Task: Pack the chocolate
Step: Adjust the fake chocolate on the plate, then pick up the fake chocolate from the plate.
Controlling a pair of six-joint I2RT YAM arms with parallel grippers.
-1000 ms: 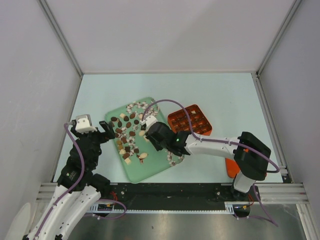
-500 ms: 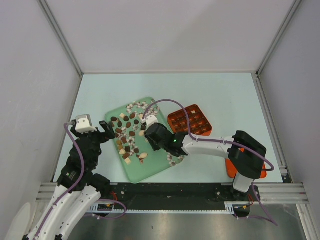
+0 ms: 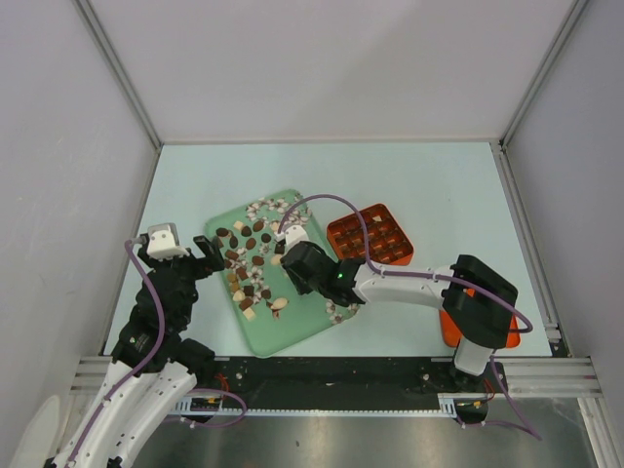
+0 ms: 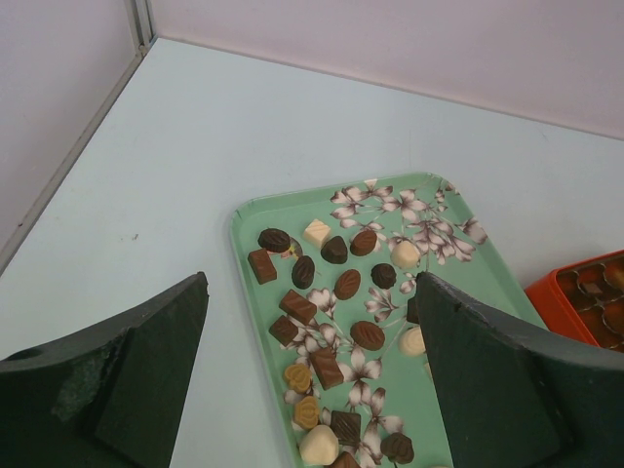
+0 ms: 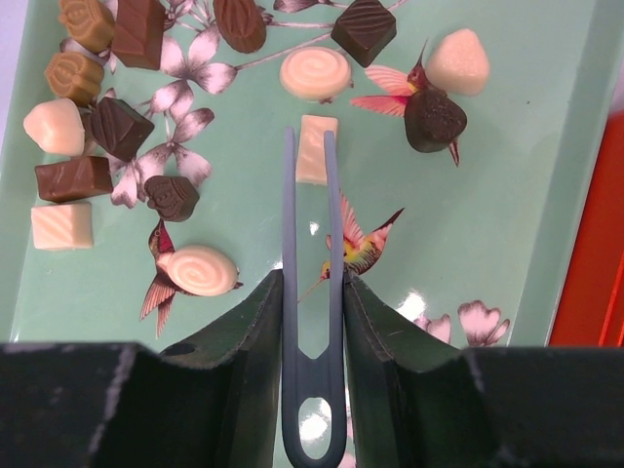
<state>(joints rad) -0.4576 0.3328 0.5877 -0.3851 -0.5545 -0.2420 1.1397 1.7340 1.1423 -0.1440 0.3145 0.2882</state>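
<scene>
Right wrist view: right gripper [image 5: 312, 285] is pinching grey tweezers [image 5: 312, 380], their tips straddling a cream chocolate [image 5: 314, 151]; left gripper [image 4: 310, 297] is gaping wide.

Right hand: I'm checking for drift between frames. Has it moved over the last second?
Yes. The right hand, gripping the tweezers, has shifted slightly left, further over the green tray and away from the orange box.

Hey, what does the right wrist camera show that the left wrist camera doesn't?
Only right wrist: the right gripper clamping grey tweezers, their tips either side of a cream piece. Only left wrist: the left gripper wide open, and bare table beyond the tray. Both: that tray, scattered chocolate, and an edge of the orange box.
</scene>
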